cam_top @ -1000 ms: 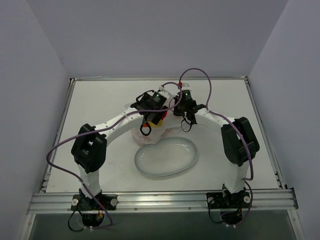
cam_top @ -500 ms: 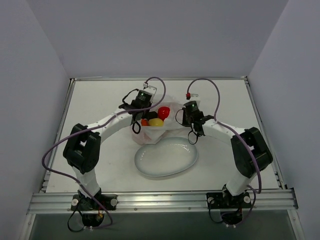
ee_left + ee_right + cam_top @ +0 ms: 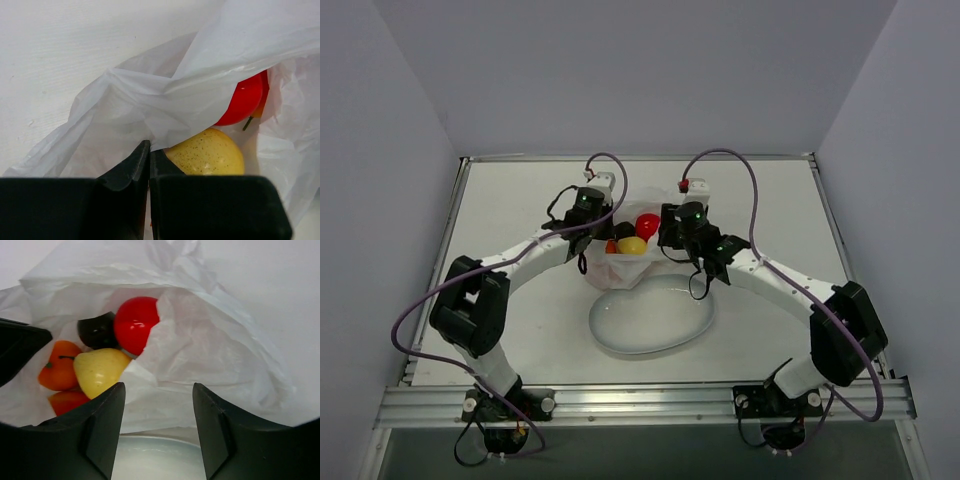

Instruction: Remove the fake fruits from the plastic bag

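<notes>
On the white bench [image 3: 520,200] you see the plastic bag [image 3: 620,270] just behind the oval plate [image 3: 650,335] — the fake fruits [image 3: 100,367] lie inside it. Your left fingers [image 3: 142,162] are together, pinching a bag fold; your right fingers [image 3: 102,425] stand apart at its mouth.

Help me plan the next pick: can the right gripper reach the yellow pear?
Probably yes: the right gripper is open at the mouth of the plastic bag, the yellow pear lies uncovered, and the left gripper pinches its edge.

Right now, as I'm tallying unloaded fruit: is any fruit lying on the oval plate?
No, the visible fruits all sit inside the plastic bag; the oval plate holds none.
</notes>
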Robot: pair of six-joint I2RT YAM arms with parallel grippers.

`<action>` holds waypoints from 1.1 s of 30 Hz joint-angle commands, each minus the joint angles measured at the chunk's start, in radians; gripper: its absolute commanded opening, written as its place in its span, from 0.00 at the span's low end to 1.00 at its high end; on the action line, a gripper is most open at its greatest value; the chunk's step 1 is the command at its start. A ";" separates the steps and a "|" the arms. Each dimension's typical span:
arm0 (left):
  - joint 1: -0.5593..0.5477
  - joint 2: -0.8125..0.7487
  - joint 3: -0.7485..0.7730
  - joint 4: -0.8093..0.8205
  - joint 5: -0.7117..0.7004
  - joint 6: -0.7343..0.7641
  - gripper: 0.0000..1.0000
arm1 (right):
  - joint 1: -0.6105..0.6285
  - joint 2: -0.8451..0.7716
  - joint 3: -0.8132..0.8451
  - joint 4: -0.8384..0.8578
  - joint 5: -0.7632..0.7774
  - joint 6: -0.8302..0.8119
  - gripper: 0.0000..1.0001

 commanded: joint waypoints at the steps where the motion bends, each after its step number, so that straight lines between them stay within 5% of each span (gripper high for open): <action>1: 0.008 -0.061 0.001 0.105 0.045 -0.065 0.02 | 0.020 0.076 0.057 0.024 0.031 0.031 0.53; 10: 0.028 -0.085 -0.009 0.134 0.107 -0.082 0.02 | -0.019 0.277 0.155 0.024 0.092 0.016 0.57; 13: 0.045 -0.093 -0.011 0.142 0.133 -0.091 0.02 | -0.042 0.292 0.137 0.024 0.084 0.023 0.36; 14: 0.047 -0.094 -0.008 0.144 0.144 -0.091 0.02 | -0.043 0.282 0.127 0.025 0.093 0.023 0.18; 17: 0.050 -0.099 -0.005 0.142 0.145 -0.089 0.02 | -0.046 0.236 0.061 0.038 0.130 0.030 0.00; 27: 0.051 -0.094 -0.061 0.185 0.148 -0.108 0.02 | -0.049 0.235 -0.081 0.072 0.115 0.073 0.00; 28: 0.050 -0.094 -0.065 0.187 0.154 -0.114 0.02 | -0.046 0.225 -0.089 0.078 0.113 0.074 0.01; 33: 0.041 -0.110 -0.072 0.207 0.176 -0.128 0.02 | -0.042 0.081 -0.095 0.043 0.106 0.044 0.54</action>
